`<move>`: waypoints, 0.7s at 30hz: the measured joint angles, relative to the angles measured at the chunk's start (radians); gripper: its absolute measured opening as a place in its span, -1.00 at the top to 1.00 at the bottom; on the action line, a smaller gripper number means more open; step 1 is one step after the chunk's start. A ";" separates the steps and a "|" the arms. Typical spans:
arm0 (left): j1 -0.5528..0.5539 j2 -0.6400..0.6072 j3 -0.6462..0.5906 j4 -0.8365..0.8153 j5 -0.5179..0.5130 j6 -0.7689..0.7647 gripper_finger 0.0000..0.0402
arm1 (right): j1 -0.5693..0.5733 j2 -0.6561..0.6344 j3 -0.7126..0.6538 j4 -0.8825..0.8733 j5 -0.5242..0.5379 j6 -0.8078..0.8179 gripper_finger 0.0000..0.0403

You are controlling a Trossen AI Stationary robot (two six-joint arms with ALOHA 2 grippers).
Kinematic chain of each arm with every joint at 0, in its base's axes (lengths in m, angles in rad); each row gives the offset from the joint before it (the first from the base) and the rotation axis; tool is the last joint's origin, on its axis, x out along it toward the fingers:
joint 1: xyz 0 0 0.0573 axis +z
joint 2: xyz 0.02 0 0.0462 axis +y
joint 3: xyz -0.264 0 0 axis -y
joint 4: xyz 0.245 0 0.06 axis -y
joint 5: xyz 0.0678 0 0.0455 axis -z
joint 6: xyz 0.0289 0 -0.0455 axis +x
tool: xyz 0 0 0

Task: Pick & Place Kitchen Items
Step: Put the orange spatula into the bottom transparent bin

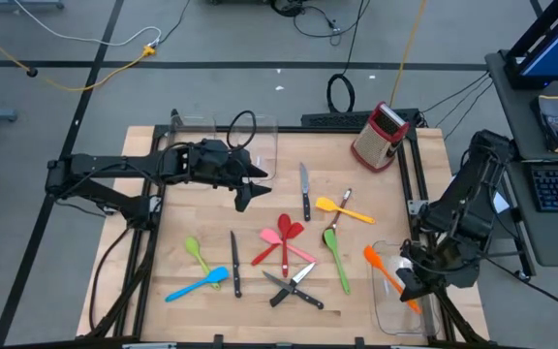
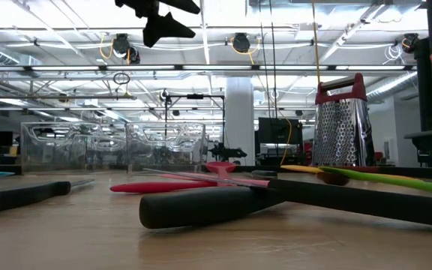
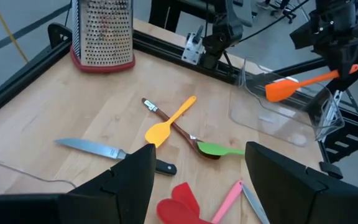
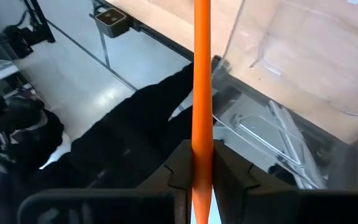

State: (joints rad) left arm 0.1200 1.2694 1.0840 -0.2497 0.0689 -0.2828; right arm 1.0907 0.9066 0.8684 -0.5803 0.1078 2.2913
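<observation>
Several kitchen items lie on the wooden table: a steel knife [image 1: 304,189], a yellow spatula [image 1: 342,207] across a brown spoon [image 3: 176,127], a green spoon [image 1: 336,257], red spatulas [image 1: 283,237], a blue spatula [image 1: 197,285] and crossed knives [image 1: 294,288]. My right gripper [image 1: 413,283] is at the near right, shut on an orange spatula [image 1: 381,267] above a clear bin [image 1: 387,310]. My left gripper [image 1: 248,190] hangs open above the table's far left part, with nothing between its fingers [image 3: 126,180]. My right gripper pinches the orange spatula's handle [image 4: 202,140] between its two fingers, in the handle's rear half, away from the head [image 3: 279,91]. The spatula is lifted clear and hangs over the clear bin, its head toward the middle of the table.
A red box grater [image 1: 380,136] stands at the far right. A second clear bin [image 1: 245,145] sits at the far left, behind my left gripper. Black frame rails [image 1: 417,184] run along the table's sides. Bare wood shows at the near left.
</observation>
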 joint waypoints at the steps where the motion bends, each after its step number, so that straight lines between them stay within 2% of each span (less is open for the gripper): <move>1: 0.000 0.000 0.000 0.000 0.000 0.000 -0.26 | 0.007 0.000 0.000 -0.005 -0.001 0.000 0.86; 21: 0.000 0.000 0.000 0.015 0.010 -0.048 -0.26 | 0.163 0.000 0.000 -0.142 -0.032 0.000 0.86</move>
State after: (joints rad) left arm 0.1201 1.2697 1.0840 -0.2343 0.0789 -0.3312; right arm 1.2541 0.9066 0.8684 -0.7219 0.0756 2.2916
